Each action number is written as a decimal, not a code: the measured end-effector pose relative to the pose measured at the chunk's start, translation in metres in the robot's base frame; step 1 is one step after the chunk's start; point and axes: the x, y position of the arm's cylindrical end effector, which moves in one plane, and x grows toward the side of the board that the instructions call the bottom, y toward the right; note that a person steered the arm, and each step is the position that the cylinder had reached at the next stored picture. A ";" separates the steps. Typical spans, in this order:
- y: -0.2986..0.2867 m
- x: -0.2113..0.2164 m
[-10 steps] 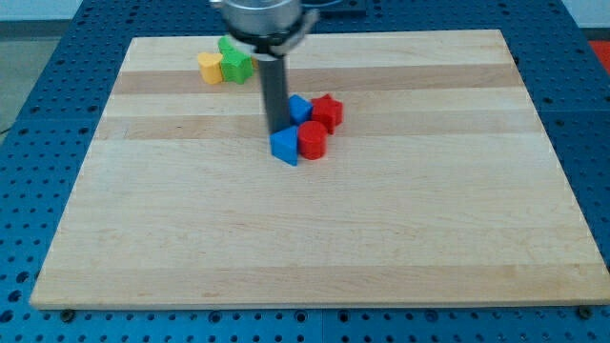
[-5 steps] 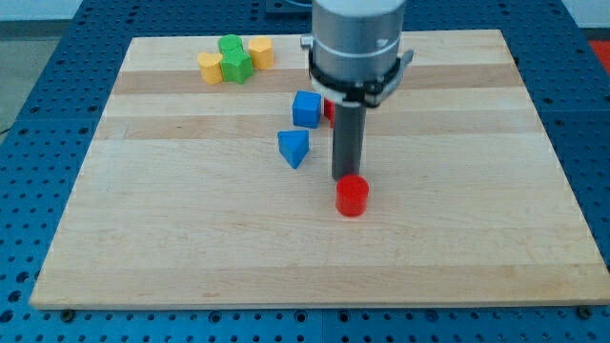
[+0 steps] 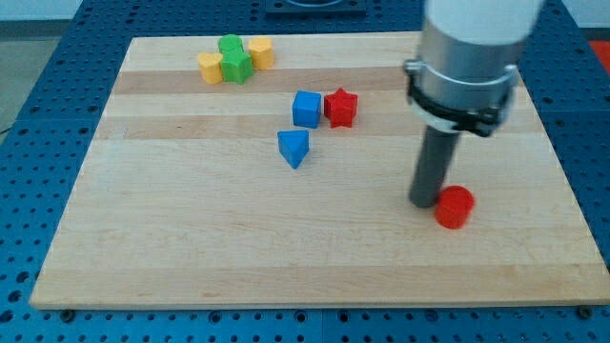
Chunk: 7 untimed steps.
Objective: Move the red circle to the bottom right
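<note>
Your tip (image 3: 426,202) touches the red circle (image 3: 455,207) from its left, in the table's (image 3: 191,238) lower right; there is no gripper to judge, only a rod.

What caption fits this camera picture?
My tip sits just left of the red circle, nearing the board's bottom right.

Blue cube (image 3: 306,109) touches red star (image 3: 340,107); blue triangle (image 3: 294,148) sits below.
</note>
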 end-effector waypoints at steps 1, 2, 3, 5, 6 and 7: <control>0.030 0.016; 0.034 -0.004; 0.037 0.000; 0.047 0.020; 0.023 -0.010; -0.079 -0.010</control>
